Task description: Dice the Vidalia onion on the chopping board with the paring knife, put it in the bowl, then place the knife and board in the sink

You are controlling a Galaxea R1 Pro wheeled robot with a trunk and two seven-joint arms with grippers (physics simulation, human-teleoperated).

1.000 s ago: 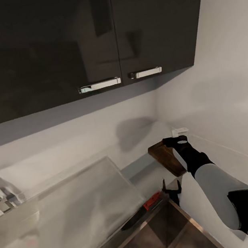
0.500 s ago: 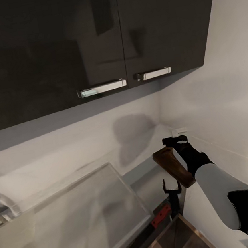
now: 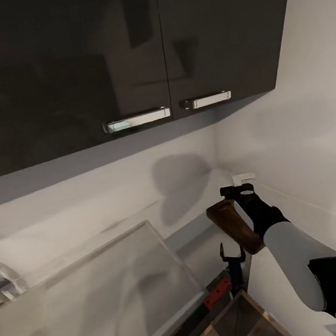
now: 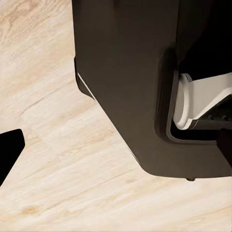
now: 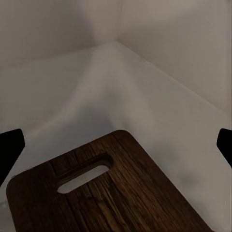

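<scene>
Right gripper (image 3: pixel 237 193) open above chopping board (image 3: pixel 234 227), which rests on countertop. Board rigid, fairly heavy; hold near slot (image 5: pixel 83 179). Knife (image 3: pixel 206 305) below, at sink (image 3: pixel 146 230) edge. Left gripper state: cannot tell.

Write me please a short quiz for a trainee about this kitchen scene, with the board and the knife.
1. True or false: the chopping board is tilted, up off the countertop.
2. The handle of the paring knife is: A) red, B) blue, C) white.
3. Fill in: the board is at the ____ gripper.

Key: 1 false; 2 A; 3 right.
</scene>
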